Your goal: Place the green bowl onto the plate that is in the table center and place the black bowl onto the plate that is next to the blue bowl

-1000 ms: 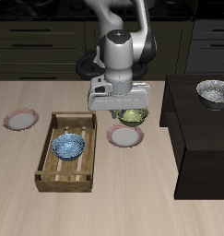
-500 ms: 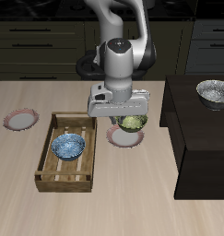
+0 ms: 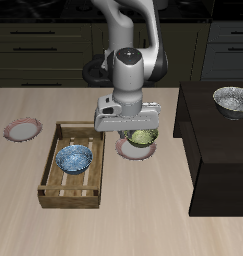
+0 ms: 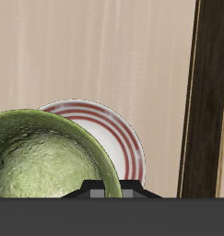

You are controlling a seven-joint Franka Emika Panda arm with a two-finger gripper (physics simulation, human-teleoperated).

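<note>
green bowl (image 4: 44, 157) | jaws hold its rim | roughly over plate (image 4: 113, 138) (we judge): release should set it onto plate

Green bowl (image 4: 40, 157): glazed look, mottled, faintly pitted inside, slight sheen. Plate (image 4: 123, 138): smooth, pale, ceramic-like, red rim rings. Bench (image 3: 143, 215): light wood grain, matt. Crate (image 3: 53, 185): raw slatted wood. Cabinet block (image 3: 218, 150): dark, matt. Gripper (image 3: 128, 122) housing: satin grey-white.
</note>
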